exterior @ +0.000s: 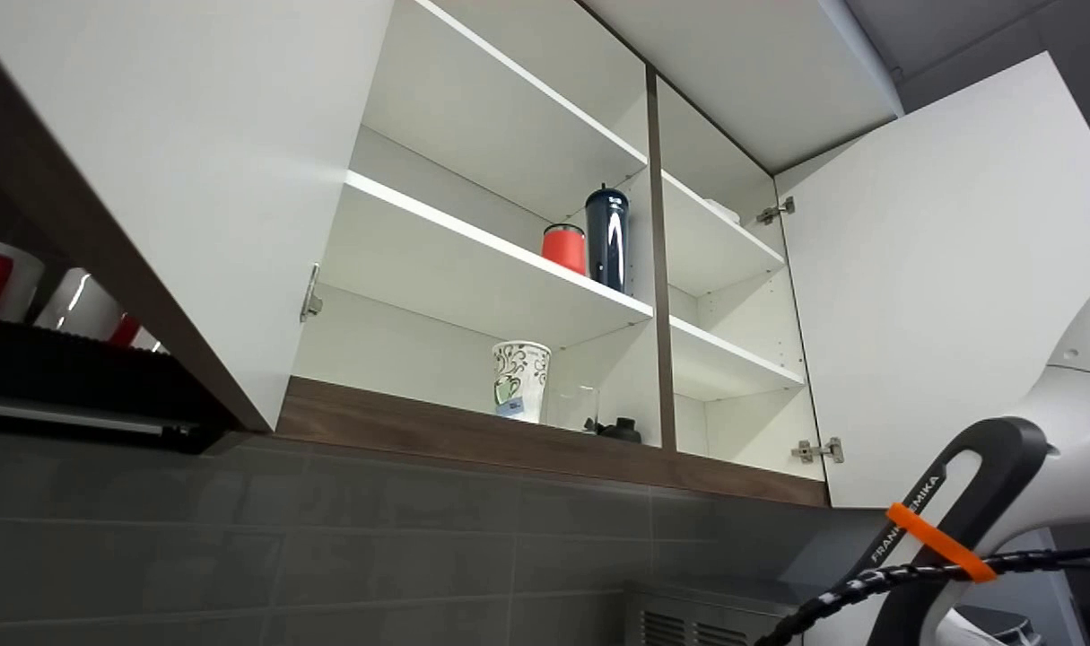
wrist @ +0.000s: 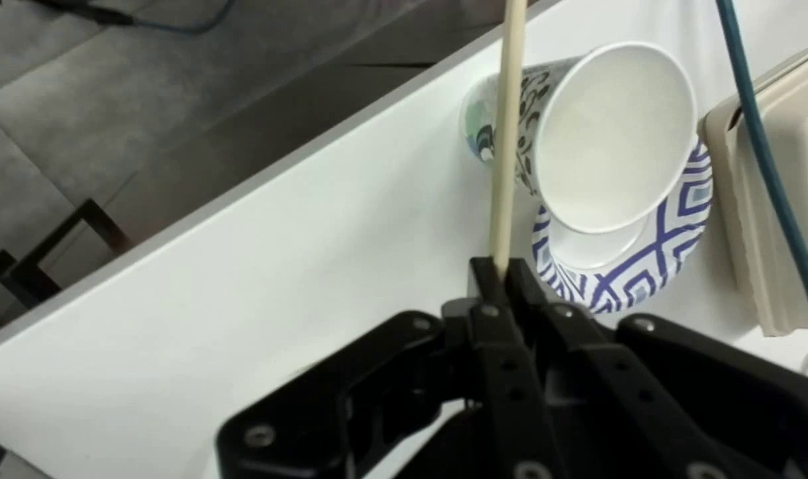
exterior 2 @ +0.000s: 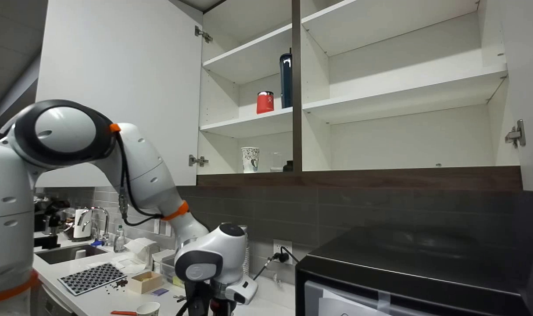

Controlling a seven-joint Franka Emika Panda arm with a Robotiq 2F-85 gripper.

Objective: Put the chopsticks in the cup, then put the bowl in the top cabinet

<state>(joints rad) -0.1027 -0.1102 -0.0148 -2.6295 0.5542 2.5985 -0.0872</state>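
My gripper [wrist: 501, 269] is shut on the chopsticks [wrist: 509, 133], pale thin sticks pressed together that run out past the top of the wrist view. The cup [wrist: 613, 136], a white paper cup with a dark vine pattern, stands on the counter. The sticks cross in front of its side wall, outside its mouth. The bowl [wrist: 670, 249], round and white with a purple-blue pattern, is partly hidden behind the cup. In an exterior view the gripper [exterior 2: 211, 307] is low at the bottom edge and cut off. The top cabinet [exterior: 419, 429] has its doors open in both exterior views [exterior 2: 402, 178].
A beige container [wrist: 786, 199] and a teal cable [wrist: 763, 133] are at the right in the wrist view. The cabinet holds a red tumbler [exterior: 563, 249], a dark bottle [exterior: 607, 238] and a patterned paper cup [exterior: 520, 381]. A black appliance [exterior 2: 380, 263] stands below it.
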